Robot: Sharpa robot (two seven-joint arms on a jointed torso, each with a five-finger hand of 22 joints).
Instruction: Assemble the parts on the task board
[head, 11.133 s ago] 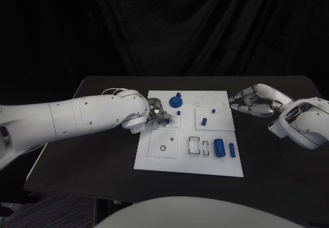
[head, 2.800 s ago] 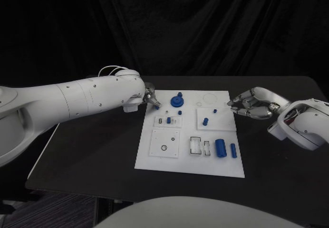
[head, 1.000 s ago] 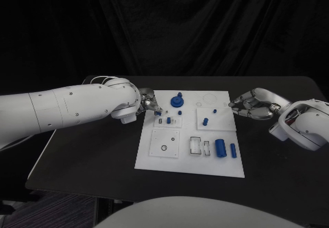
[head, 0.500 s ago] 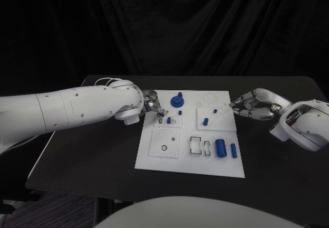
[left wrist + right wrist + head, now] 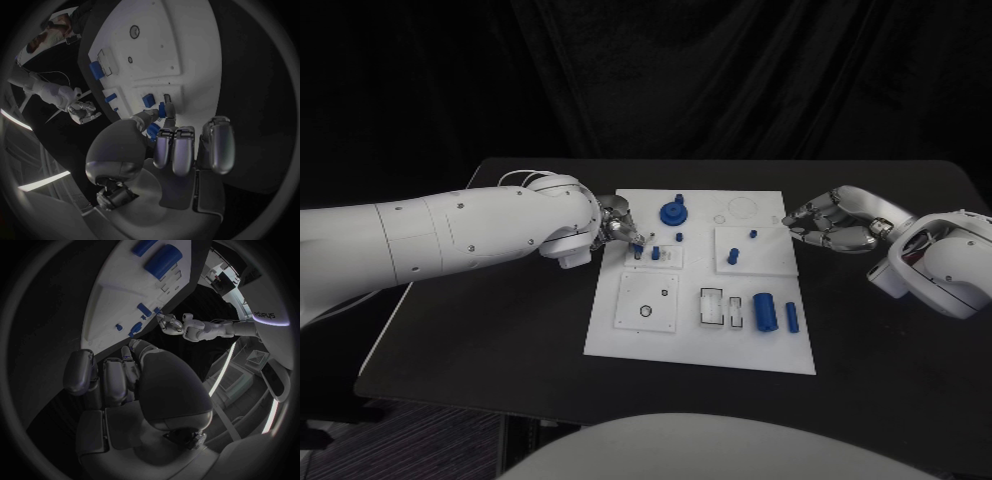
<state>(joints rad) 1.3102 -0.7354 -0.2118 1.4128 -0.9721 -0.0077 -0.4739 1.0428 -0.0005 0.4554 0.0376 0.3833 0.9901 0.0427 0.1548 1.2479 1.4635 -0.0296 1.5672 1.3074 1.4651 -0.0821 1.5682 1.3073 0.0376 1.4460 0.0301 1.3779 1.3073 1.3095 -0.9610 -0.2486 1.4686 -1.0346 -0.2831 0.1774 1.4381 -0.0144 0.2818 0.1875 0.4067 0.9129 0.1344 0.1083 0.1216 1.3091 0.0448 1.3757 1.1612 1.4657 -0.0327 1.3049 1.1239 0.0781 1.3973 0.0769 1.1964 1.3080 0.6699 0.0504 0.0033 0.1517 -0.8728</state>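
Insertion step: left hand pinches small blue plastic peg just above slotted block on white task board. Right hand curled, empty, beside board over black desk. Next, probably align and press in.

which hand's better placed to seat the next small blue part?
Left. The left hand already pinches a small blue part over the task board; the right hand sits curled off the board's edge.
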